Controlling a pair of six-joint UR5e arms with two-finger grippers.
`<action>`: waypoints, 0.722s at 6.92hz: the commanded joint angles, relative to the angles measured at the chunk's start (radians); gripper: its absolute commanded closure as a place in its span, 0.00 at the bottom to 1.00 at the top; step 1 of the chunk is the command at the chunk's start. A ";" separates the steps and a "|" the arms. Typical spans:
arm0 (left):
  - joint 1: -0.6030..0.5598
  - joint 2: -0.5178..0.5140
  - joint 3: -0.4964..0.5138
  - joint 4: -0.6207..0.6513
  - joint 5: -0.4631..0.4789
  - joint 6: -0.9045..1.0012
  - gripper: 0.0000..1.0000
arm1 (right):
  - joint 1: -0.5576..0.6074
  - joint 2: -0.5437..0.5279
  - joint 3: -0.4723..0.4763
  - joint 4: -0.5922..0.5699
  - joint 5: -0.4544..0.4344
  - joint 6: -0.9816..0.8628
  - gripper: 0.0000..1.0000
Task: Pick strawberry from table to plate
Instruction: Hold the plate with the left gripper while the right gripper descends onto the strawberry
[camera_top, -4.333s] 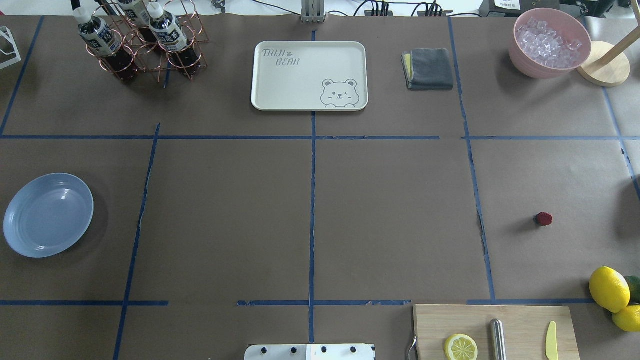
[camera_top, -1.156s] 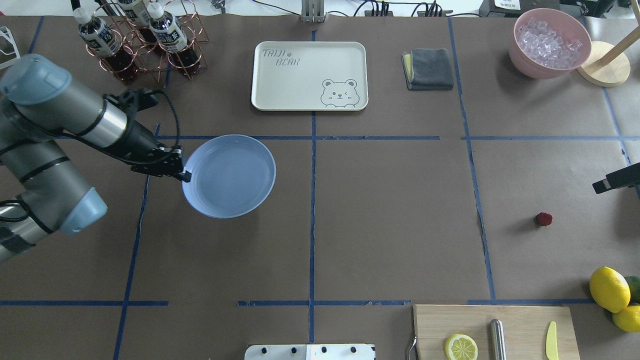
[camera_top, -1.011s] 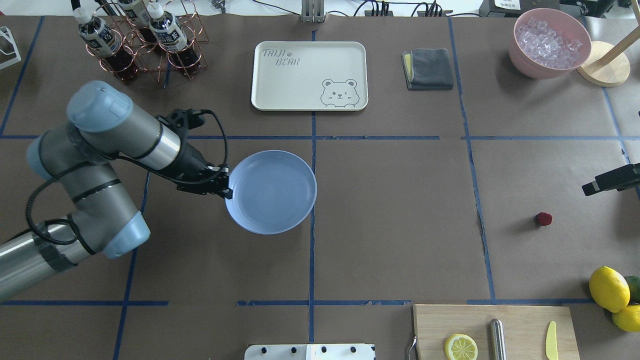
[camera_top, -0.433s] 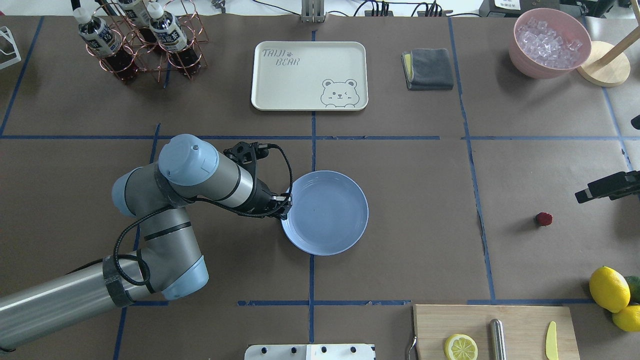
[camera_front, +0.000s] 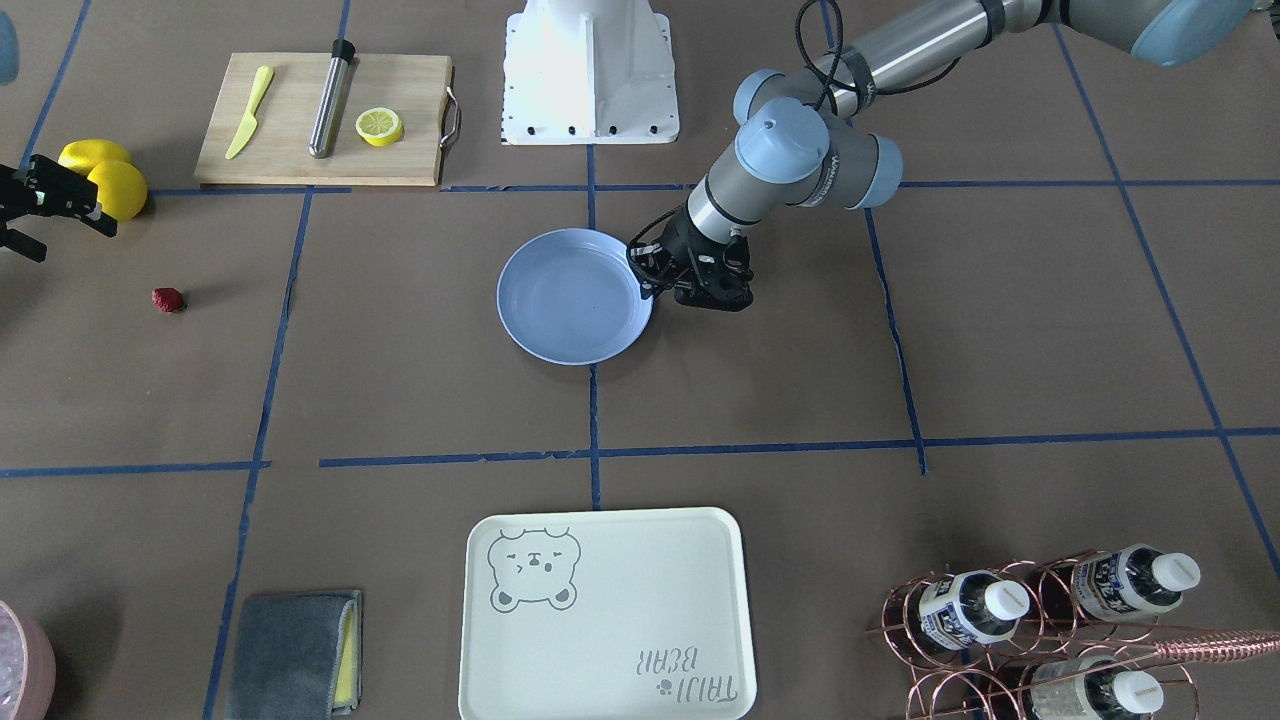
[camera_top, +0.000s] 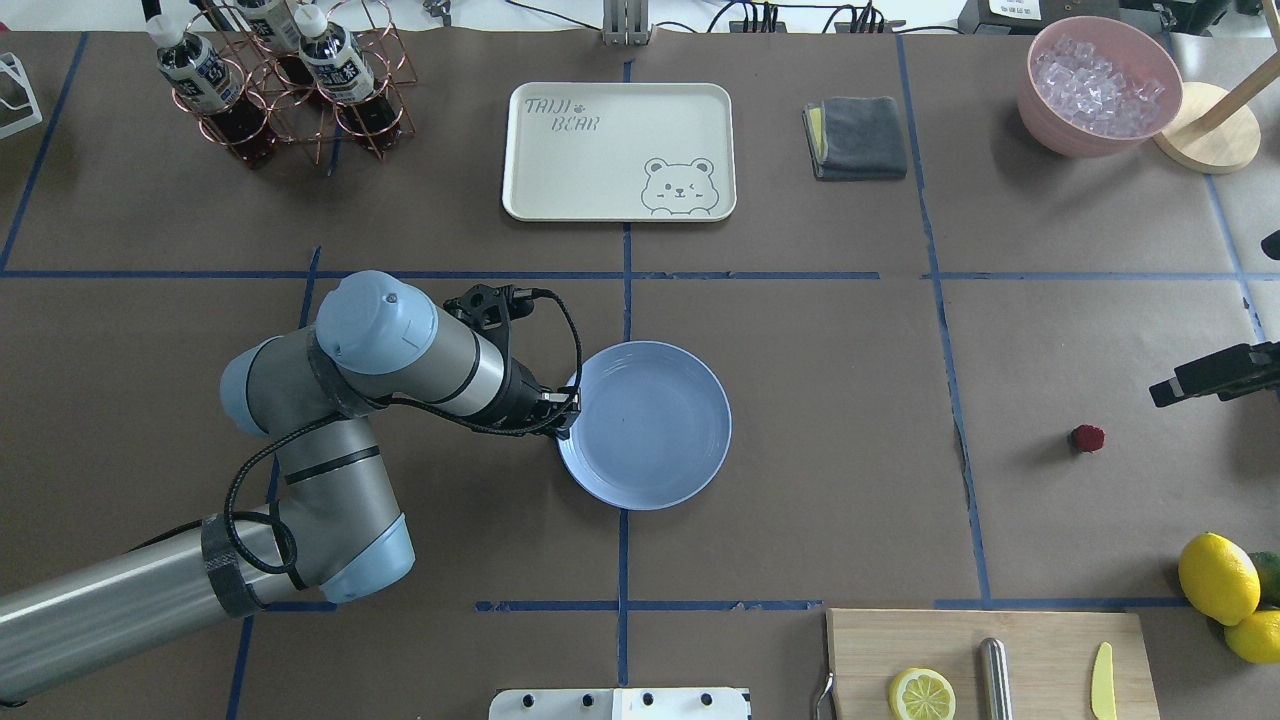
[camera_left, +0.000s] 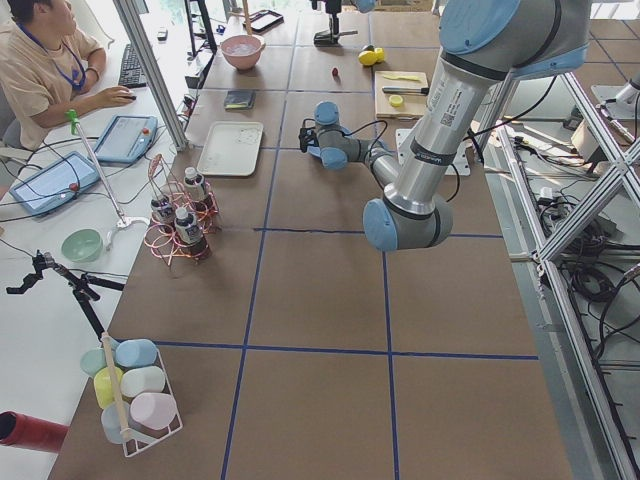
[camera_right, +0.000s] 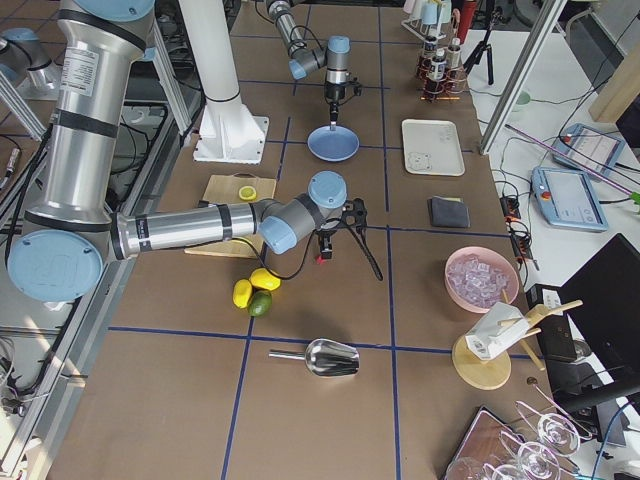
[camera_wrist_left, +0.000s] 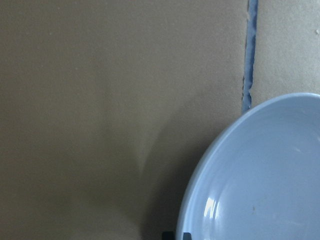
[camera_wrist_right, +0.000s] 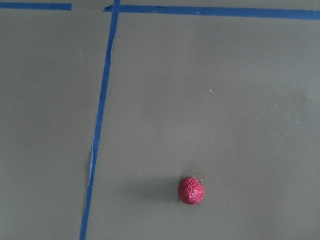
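Cream tray (camera_top: 619, 150): "TAIJI BEAR" beside bear drawing. Bottle labels unreadable.

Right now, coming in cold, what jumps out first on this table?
The left gripper pinches the rim of the light-blue plate at the middle of the table. Far on the robot's right, the tiny red strawberry lies alone, the right gripper hovering near it, not touching.
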 joint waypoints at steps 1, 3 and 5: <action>-0.006 0.017 -0.009 0.024 0.001 0.008 1.00 | -0.017 0.001 0.004 0.001 -0.025 0.001 0.00; -0.009 0.020 -0.013 0.024 0.001 0.008 0.94 | -0.041 0.008 0.012 0.001 -0.046 0.019 0.00; -0.012 0.020 -0.013 0.019 0.001 0.008 0.34 | -0.180 0.014 0.012 0.001 -0.202 0.120 0.00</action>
